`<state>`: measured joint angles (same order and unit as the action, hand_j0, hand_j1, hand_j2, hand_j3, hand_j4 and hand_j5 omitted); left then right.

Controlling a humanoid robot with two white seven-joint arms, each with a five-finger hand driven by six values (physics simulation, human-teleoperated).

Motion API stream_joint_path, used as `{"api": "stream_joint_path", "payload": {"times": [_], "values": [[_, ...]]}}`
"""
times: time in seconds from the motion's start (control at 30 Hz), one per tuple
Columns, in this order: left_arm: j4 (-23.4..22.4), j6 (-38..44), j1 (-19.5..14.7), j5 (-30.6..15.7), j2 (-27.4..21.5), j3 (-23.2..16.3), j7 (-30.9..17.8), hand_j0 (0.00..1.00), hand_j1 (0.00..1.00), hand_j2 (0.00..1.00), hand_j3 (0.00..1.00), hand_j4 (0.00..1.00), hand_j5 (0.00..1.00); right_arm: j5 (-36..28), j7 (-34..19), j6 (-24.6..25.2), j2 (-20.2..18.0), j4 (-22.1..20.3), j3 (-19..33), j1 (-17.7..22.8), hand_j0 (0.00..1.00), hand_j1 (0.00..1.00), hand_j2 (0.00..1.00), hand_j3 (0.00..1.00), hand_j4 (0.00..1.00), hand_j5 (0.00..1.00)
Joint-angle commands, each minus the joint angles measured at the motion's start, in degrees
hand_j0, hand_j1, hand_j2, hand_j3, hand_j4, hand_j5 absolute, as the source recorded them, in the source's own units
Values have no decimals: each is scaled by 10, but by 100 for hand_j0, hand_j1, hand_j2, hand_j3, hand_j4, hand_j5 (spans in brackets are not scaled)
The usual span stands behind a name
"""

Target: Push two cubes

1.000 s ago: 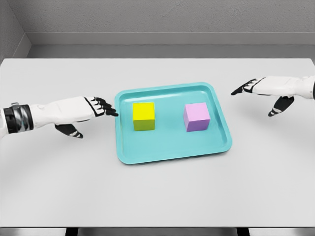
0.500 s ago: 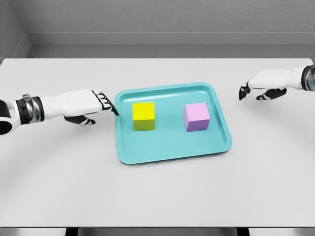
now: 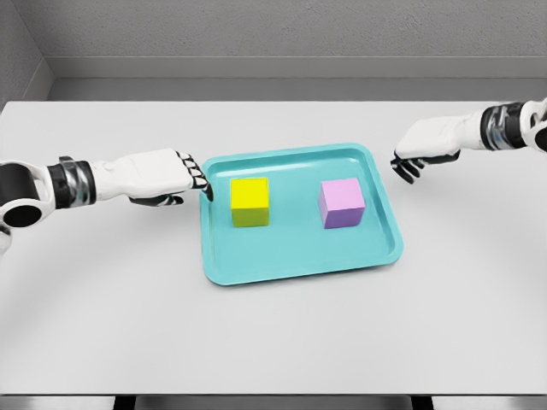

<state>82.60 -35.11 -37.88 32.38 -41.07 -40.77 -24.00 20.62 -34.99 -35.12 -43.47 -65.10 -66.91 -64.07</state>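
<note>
A yellow cube [image 3: 249,202] sits in the left half of a teal tray [image 3: 299,256], and a pink cube [image 3: 342,203] sits in the right half. My left hand [image 3: 195,180] hovers at the tray's left rim, a short way left of the yellow cube, its fingers curled downward and holding nothing. My right hand [image 3: 408,162] is just outside the tray's right rim, up and to the right of the pink cube, with its fingers bent down and empty. Neither hand touches a cube.
The tray rests in the middle of a white table [image 3: 273,333]. A grey wall [image 3: 273,34] runs along the far edge of the table.
Both hands have moved inward toward the tray and turned their fingers downward. The right hand has come furthest, from far right to the tray's right rim. The cubes have not moved.
</note>
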Motion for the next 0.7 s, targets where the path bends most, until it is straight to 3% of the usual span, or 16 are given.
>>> {"api": "stream_joint_path", "payload": {"times": [0.0, 0.2, 0.67], "values": [[0, 1, 0, 1, 2, 1, 0, 69, 69, 69, 69, 69, 69, 1, 0, 1, 3, -13, -14, 0, 16, 16, 16, 16, 16, 16], [0, 1, 1, 1, 5, 1, 0, 72, 72, 72, 72, 72, 72, 16, 0, 1, 4, -56, -42, -11, 15, 15, 15, 15, 15, 15], [-4, 1, 2, 1, 12, -3, 0, 72, 72, 72, 72, 72, 72, 18, 0, 1, 15, -56, -70, -15, 15, 15, 15, 15, 15, 15]]}}
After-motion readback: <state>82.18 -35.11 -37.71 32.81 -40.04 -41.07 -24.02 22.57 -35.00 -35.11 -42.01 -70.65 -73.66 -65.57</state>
